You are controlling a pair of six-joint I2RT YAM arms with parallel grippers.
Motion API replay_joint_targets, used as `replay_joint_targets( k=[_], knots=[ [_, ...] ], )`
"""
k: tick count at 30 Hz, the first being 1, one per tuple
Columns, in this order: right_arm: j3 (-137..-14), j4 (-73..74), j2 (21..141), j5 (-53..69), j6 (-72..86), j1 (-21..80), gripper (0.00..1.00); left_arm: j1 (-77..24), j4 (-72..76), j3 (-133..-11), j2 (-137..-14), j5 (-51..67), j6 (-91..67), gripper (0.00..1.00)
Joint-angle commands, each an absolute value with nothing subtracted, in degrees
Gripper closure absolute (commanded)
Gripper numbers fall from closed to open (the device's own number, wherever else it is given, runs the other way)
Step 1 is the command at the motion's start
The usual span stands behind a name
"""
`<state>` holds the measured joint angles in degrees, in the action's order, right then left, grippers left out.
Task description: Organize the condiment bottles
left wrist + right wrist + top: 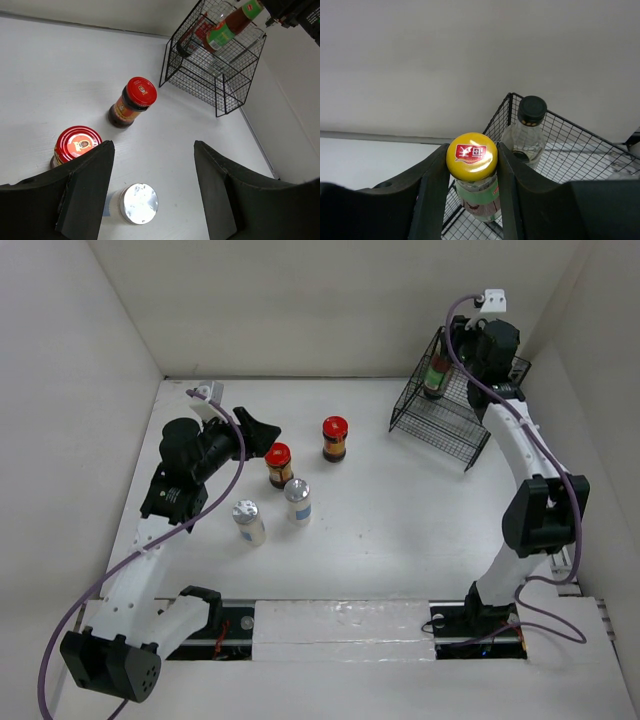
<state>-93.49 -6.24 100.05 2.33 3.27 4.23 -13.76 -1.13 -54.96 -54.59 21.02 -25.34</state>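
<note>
Left gripper (152,146): spread wide, holding nothing. One silver-capped shaker (138,203) sits below the gap between my fingers. The second shaker (247,521) shows only from overhead. Near red-lidded jar (75,145) is partly hidden by my left finger. Far red-lidded jar (335,437) stands apart on open table (400,520). The wire rack (440,418) sits in the far right corner, close to the back wall (350,310). Right gripper (472,167): clamped on the yellow-capped bottle (472,154) below its cap, at the rack's near corner. Base in view over the rack's wires; cannot tell if it is seated. Black-capped bottle (530,111) stands just behind, inside the rack.
</note>
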Motion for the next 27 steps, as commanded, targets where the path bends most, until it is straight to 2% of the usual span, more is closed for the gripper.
replay_joint_targets(
  k=[1, 13, 27],
  knots=[
    [-100.01, -15.12, 98.53, 0.35, 1.23, 4.13, 0.81, -13.45, 1.49, -55.28, -54.76, 22.15, -24.52, 0.39],
    [-102.13, -17.05, 103.27, -1.93, -0.35, 3.6, 0.82, -13.45, 1.49, -55.28, -55.28, 22.15, -24.52, 0.39],
    [-93.17, -19.16, 105.73, -0.27, 1.85, 4.13, 0.82, -13.45, 2.02, -55.28, -55.28, 22.76, -24.52, 0.39]
  ],
)
